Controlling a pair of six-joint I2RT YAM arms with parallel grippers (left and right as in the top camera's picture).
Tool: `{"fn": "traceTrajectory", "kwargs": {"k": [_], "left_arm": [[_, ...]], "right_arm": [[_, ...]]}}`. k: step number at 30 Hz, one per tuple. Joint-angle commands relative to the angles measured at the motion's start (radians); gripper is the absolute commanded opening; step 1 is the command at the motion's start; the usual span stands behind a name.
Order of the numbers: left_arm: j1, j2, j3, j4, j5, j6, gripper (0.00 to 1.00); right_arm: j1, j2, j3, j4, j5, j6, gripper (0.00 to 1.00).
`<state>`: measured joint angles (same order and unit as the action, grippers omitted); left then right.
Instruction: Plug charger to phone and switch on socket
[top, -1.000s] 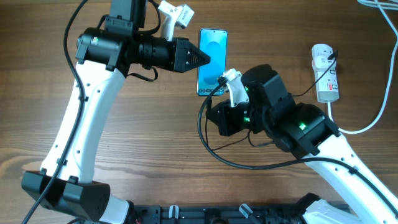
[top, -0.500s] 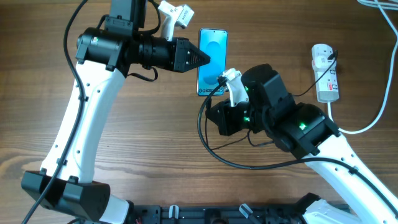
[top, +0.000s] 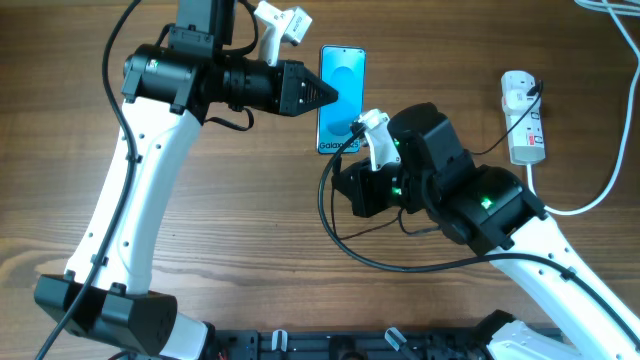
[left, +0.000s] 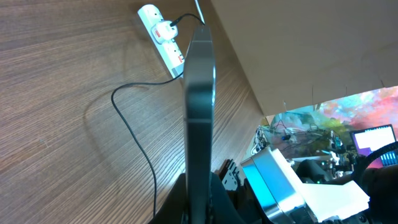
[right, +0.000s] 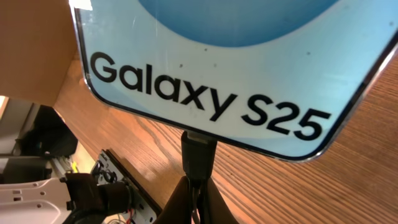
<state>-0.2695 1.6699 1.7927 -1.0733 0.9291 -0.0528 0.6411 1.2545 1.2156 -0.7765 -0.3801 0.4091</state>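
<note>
The phone (top: 342, 90) with a teal screen is held off the table by its left edge in my left gripper (top: 326, 95), which is shut on it. In the left wrist view the phone (left: 199, 106) stands edge-on between the fingers (left: 199, 205). My right gripper (right: 198, 193) is shut on the charger's black connector (right: 198, 155), whose tip touches the phone's lower edge (right: 205, 68) under the "Galaxy S25" text. The thin black cable (top: 350, 250) loops below the right arm. The white socket (top: 524, 118) lies at the right, with a plug in it (left: 163, 31).
A thick white cord (top: 600, 195) runs from the socket to the table's right edge. The right arm (top: 470, 200) lies between phone and socket. The arm bases stand at the front edge (top: 110, 310).
</note>
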Motion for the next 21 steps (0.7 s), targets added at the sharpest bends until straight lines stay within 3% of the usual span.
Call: {"fn": "traceTrajectory", "kwargs": {"k": [1, 21], "left_arm": [[-0.004, -0.028, 0.014, 0.004, 0.017, 0.024, 0.04], [-0.004, -0.028, 0.014, 0.019, 0.018, 0.034, 0.04]], "right_arm": [[0.003, -0.002, 0.008, 0.013, 0.017, -0.024, 0.04], [0.003, -0.002, 0.008, 0.013, -0.006, -0.018, 0.04]]}}
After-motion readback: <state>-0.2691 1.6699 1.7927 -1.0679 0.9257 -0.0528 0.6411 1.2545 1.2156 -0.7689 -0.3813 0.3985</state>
